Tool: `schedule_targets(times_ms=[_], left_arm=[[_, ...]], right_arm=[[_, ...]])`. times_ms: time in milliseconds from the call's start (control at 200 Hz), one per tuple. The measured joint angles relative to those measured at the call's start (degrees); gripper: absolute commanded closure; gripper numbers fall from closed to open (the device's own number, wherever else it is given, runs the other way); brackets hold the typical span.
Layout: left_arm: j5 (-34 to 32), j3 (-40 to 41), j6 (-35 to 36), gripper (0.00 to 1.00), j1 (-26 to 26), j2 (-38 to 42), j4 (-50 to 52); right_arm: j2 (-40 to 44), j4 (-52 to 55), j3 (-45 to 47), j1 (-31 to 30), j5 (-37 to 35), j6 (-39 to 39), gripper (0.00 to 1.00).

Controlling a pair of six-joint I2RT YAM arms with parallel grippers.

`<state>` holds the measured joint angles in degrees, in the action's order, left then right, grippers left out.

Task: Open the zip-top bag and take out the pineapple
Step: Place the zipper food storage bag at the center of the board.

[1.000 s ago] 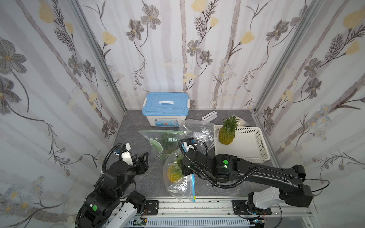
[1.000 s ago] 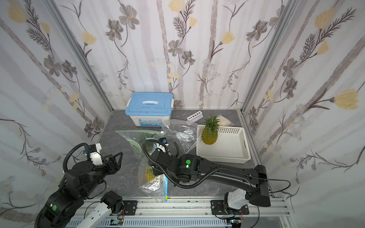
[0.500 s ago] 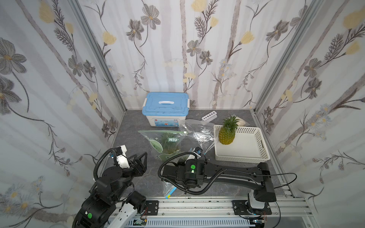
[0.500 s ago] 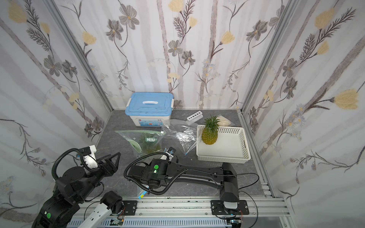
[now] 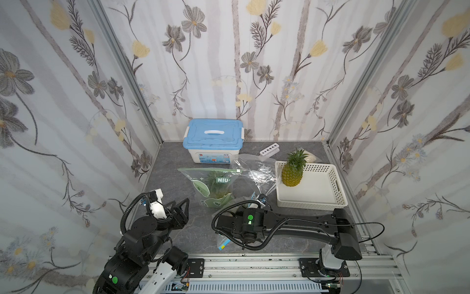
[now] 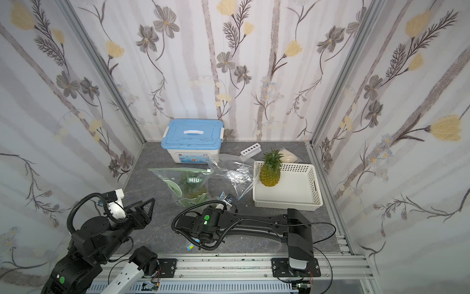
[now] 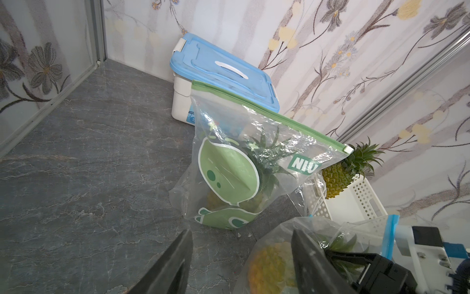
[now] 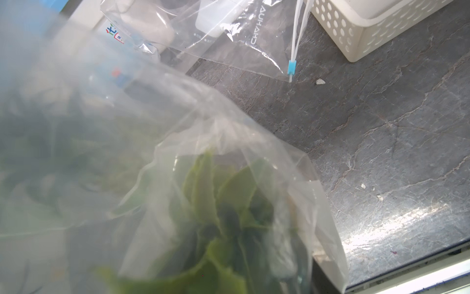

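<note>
Clear plastic with a blue zip strip makes up the bag in hand. It sits on the desk right under the right claw, with the pineapple inside and its leaves close to that claw's camera. The film hides the right claw's tips, so I cannot tell whether it is wide or pinching the bag, nor whether the zip is already parted. The left claw stands wide and empty, with the bag just ahead of it and off to one side.

The step looks like parting the mouth so that the fruit can come out. To do it well, the right claw should take one lip close to the zip strip. The loose film lower down would likely stretch and slip. The left claw should close on the opposite lip, and the two should pull apart gently. Keeping the bag low against the desk should stop the fruit rolling. The green printed bag beyond the left claw is best left alone.
</note>
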<state>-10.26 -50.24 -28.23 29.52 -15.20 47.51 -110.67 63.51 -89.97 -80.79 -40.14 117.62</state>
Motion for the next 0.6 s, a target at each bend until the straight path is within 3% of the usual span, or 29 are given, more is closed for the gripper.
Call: schedule_targets(times_ms=[370, 490, 600], left_arm=[[0.6, 0.4, 1.4, 0.32, 0.0, -3.3, -0.9], [0.4, 0.0, 2.6, 0.31, 0.0, -3.4, -1.0], [-1.2, -1.8, 4.5, 0.30, 0.0, -3.4, -0.4]], right_arm=[[-1.6, 8.0, -16.5, -7.6, -5.1, -1.3, 0.24], [-1.2, 9.9, -17.2, -11.5, -6.2, -6.7, 0.26], [-0.2, 10.7, -16.9, -15.7, -8.6, -18.1, 0.28]])
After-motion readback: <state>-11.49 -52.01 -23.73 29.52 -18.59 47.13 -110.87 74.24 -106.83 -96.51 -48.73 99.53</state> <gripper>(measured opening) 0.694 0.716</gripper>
